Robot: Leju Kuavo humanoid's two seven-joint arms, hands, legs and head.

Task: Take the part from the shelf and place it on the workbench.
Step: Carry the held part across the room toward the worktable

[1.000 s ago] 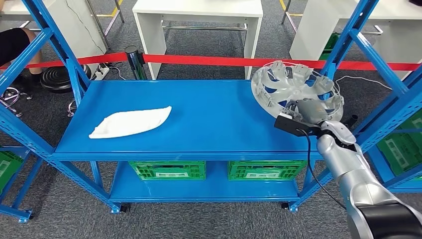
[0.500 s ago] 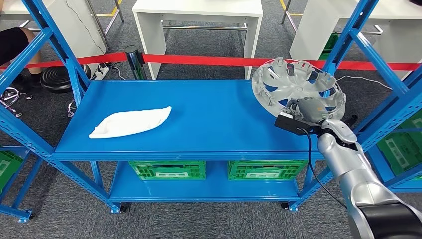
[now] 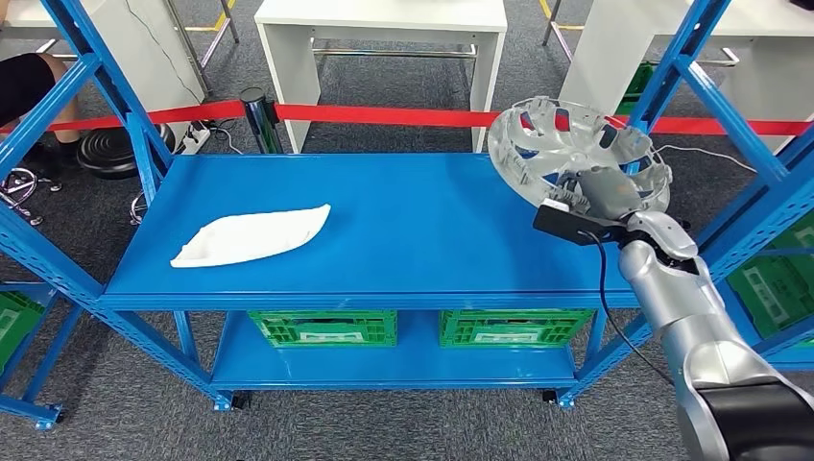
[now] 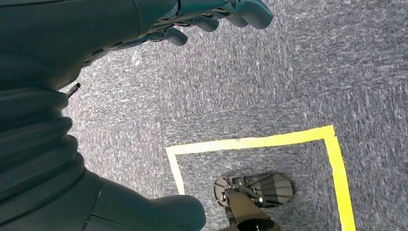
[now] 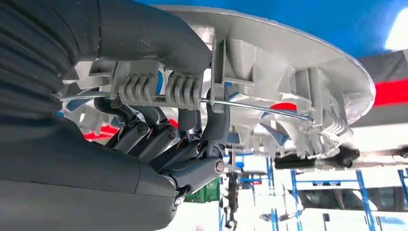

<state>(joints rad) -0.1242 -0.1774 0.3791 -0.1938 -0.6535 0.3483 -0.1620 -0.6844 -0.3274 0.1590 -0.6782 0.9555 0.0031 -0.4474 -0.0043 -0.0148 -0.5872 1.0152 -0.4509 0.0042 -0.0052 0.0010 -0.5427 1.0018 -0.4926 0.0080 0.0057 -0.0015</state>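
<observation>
A silver wheel cover [image 3: 573, 149] with cut-out spokes hangs tilted over the right end of the blue shelf top [image 3: 384, 221]. My right hand [image 3: 605, 192] grips its near rim. In the right wrist view the thumb lies over the cover's outer face while the dark fingers [image 5: 192, 144] hook through its ribbed back [image 5: 269, 67]. My left hand [image 4: 211, 17] hangs above grey carpet, fingers loosely curled, holding nothing.
A white curved part [image 3: 251, 235] lies on the left of the shelf top. Blue uprights [image 3: 672, 77] flank the shelf. Green crates [image 3: 323, 327] sit on the lower level. Red barrier tape [image 3: 384, 116] and white tables [image 3: 384, 29] stand behind.
My right hand has lifted the wheel cover slightly up and to the right, tipping it a little more steeply.
</observation>
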